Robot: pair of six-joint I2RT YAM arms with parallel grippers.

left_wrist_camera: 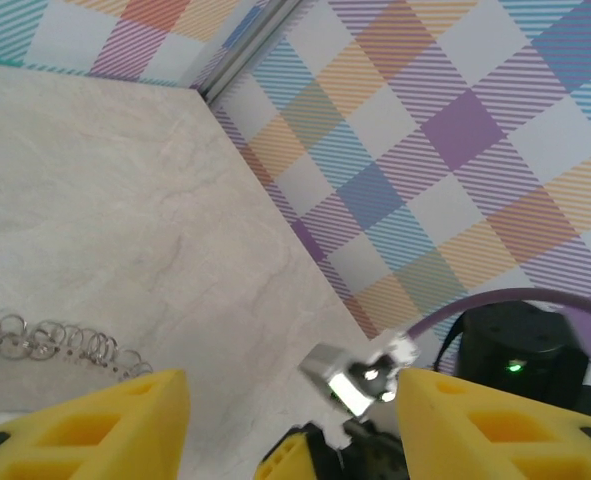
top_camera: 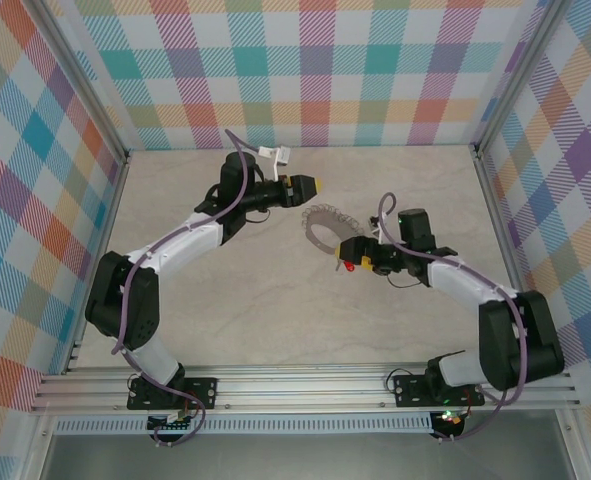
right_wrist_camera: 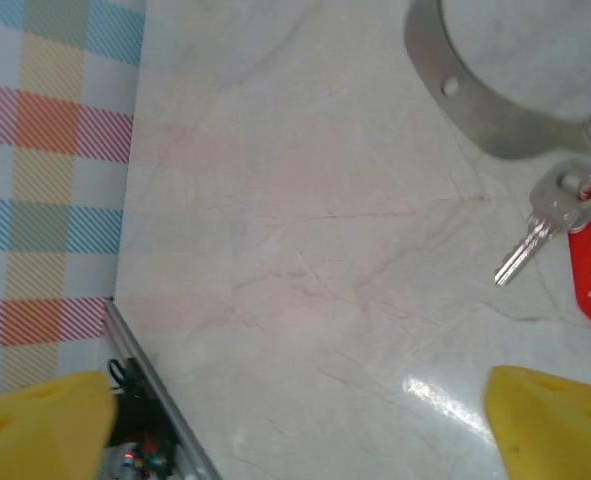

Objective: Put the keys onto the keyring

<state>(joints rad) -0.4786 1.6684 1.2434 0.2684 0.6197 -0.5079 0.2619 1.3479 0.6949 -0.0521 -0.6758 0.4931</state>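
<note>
Top external view: the keyring [top_camera: 327, 210] lies on the tabletop [top_camera: 225, 300] near the middle, between the two arms. The key [top_camera: 348, 266], a small red dot, sits just off the ring's 5 o'clock edge. The left claw [top_camera: 310, 186] hangs at about 11 o'clock from the ring. The right claw [top_camera: 353, 252] is close beside the key.

In the right wrist view the right claw [right_wrist_camera: 297, 400] has its yellow fingers spread wide, with only bare tabletop between them. The keyring [right_wrist_camera: 475, 115] curves across the 1 o'clock corner and the key [right_wrist_camera: 540, 235] lies at 3 o'clock, silver blade pointing toward 7 o'clock and red head beside it. The key's top meets a small link at the end of the ring, so it looks threaded on, though I cannot tell whether it is truly looped through.

In the left wrist view the left claw [left_wrist_camera: 293, 400] also stands apart and holds nothing, with the chain part of the keyring [left_wrist_camera: 50, 342] at 8 o'clock.

My judgement is that the threading is done or very nearly done. What is left is confirming the link and moving both arms clear.
</note>
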